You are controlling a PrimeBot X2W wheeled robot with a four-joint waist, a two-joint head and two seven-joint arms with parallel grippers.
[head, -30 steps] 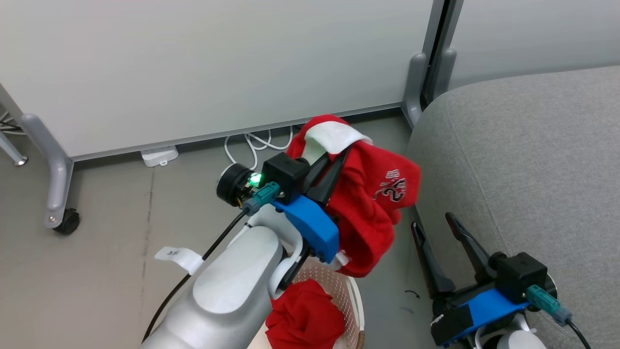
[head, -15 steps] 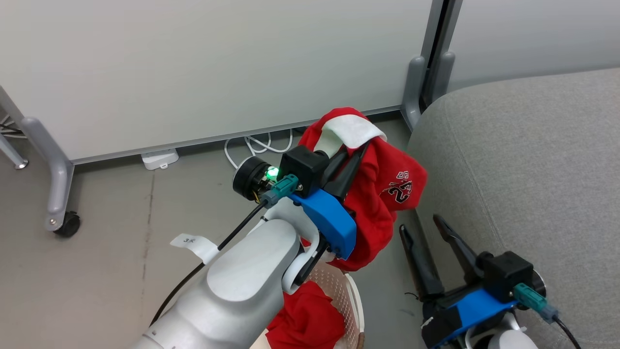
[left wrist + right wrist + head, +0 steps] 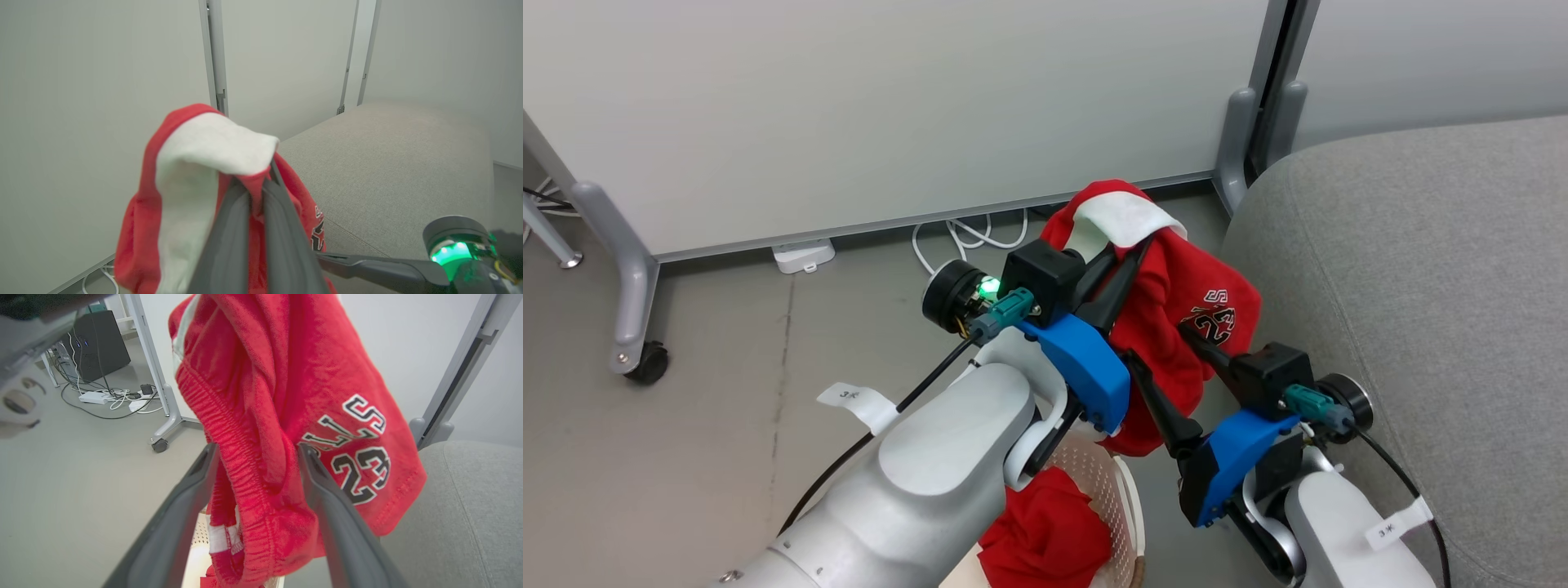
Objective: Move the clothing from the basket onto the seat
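With the left gripper (image 3: pixel 1141 247), pinches a fold of the printed red garment (image 3: pixel 1176 286) right under its white band; fingers narrow, pressed almost together, nothing but cloth between them. Same grip in the left wrist view: left gripper (image 3: pixel 254 185) closed on the red fold, white band draped over and beside the tips. Holds that garment up in the air, lower end hanging close over the rim of the basket (image 3: pixel 1092 479), upper part just beside the rounded edge of the seat (image 3: pixel 1421 286) and not resting on it. With the right gripper (image 3: pixel 1153 340), brackets the hanging cloth from below and from the right; fingers (image 3: pixel 179 506) spread fully open, one on each side of the bunched lower part, the ribbed elastic edge by one tip, the black-and-white "23" print by the other. Seems to brush the cloth along the inner faces in the right wrist view, though hard to tell for sure; no squeeze, no fold caught between the tips. In the basket, at the bottom of the head view and partly under the pale left forearm: the plain red garment (image 3: pixel 1045 531), crumpled in a heap. Beyond all this: grey floor, white cables (image 3: pixel 964 237) at the foot of a pale partition (image 3: pixel 890 106), a caster (image 3: pixel 645 363) off to the left.
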